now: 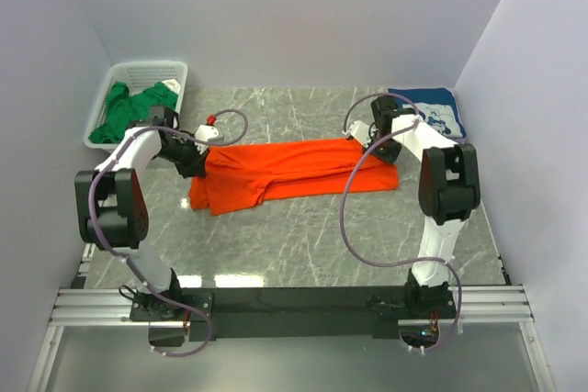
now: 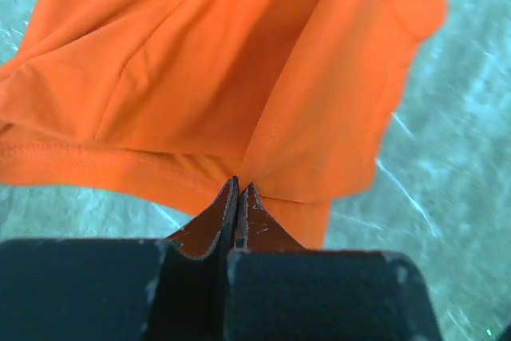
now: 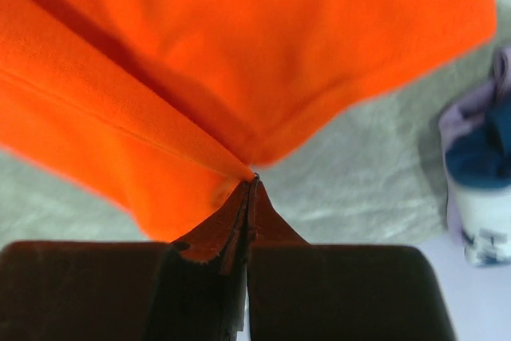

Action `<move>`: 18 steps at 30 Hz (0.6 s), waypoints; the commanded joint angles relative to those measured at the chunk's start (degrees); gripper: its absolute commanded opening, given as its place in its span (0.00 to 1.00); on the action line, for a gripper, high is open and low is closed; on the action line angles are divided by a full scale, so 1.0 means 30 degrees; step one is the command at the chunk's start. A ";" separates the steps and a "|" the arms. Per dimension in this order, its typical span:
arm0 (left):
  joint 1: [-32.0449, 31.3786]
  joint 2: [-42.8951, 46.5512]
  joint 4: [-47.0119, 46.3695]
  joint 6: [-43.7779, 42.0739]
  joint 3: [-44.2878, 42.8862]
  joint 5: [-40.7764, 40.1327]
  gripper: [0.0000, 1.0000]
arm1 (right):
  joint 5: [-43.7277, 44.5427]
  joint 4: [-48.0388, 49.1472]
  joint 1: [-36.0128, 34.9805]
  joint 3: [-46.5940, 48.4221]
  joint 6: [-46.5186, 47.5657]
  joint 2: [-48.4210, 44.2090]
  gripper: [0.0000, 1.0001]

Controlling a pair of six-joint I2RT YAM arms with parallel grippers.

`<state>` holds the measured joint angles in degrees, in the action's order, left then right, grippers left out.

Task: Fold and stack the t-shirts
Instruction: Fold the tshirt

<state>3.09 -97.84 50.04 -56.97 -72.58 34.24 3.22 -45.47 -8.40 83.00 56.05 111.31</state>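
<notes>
- Orange t-shirt [image 1: 303,164] stretched mid-bench, gripped at its ends by clenched left pincer [image 2: 238,188] and right pincer [image 3: 254,178].
- Green t-shirt [image 1: 138,106] in white basket [image 1: 147,65], far left corner.

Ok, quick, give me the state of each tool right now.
Left tool: shut on the orange t-shirt.
Right tool: shut on the orange t-shirt too.

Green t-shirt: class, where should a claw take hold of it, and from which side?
Probably a raised fold of the green t-shirt, from straight above: it lies crumpled in the white basket, whose walls block a sideways approach.
</notes>
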 commanded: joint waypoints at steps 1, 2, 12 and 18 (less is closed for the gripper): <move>0.0199 -0.1045 -0.1092 0.0706 -0.0739 0.0160 0.01 | 0.0887 0.0011 0.0106 0.1773 0.0271 0.1591 0.00; 0.0171 -0.1512 -0.1675 0.0854 -0.0740 0.0043 0.01 | 0.1149 0.0185 0.0019 0.2124 0.0155 0.1918 0.00; 0.0258 -0.2982 -0.4289 0.3781 -0.0738 -0.1189 0.22 | 0.2295 0.1536 -0.0216 0.2830 -0.1601 0.2977 0.41; 0.0347 0.0703 -0.3204 0.3757 -0.0332 -0.0252 0.45 | 0.1125 0.0424 -0.0246 0.3123 -0.3301 0.0317 0.57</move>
<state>3.95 -105.01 40.07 -46.63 -73.06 31.20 8.25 -42.48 -8.91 89.69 50.06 119.04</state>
